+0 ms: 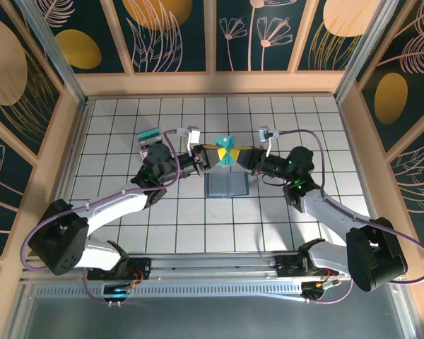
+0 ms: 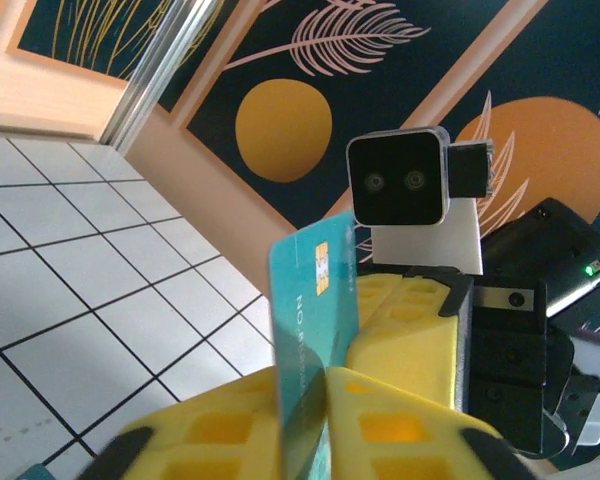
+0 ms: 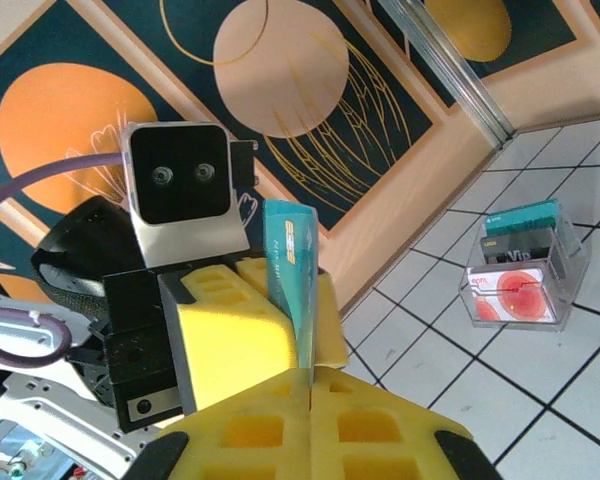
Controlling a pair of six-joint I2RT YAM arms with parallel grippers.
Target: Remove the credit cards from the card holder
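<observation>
Setting: white tiled table [image 1: 127, 233] boxed in by dark floral wall panels, with both arms meeting nose to nose over the middle.

Card holder: the slate-blue bifold [image 1: 226, 186] lies open and flat on the tiles, right below where the grippers meet.

Card in play: one teal credit card [image 1: 227, 152] is up in the air between the two grippers — the left wrist view shows its chip and printing [image 2: 315, 340], the right wrist view its edge [image 3: 292, 270].

Left gripper [image 1: 206, 156]: yellow fingers [image 2: 400, 425] closed tight on the near end of the card.

Right gripper [image 1: 248, 158]: its yellow pads [image 3: 370, 430] are pressed together on the other end, so both are pinching the same card.

Step in hand: looks like a handover to me. I'd have only one side let go, with the other gripping firmly before any pulling — a thin card bends or twists easily.

Drop spot: clear box [image 3: 525, 272] near the back left already holds teal and red cards, probably where this one goes.
</observation>
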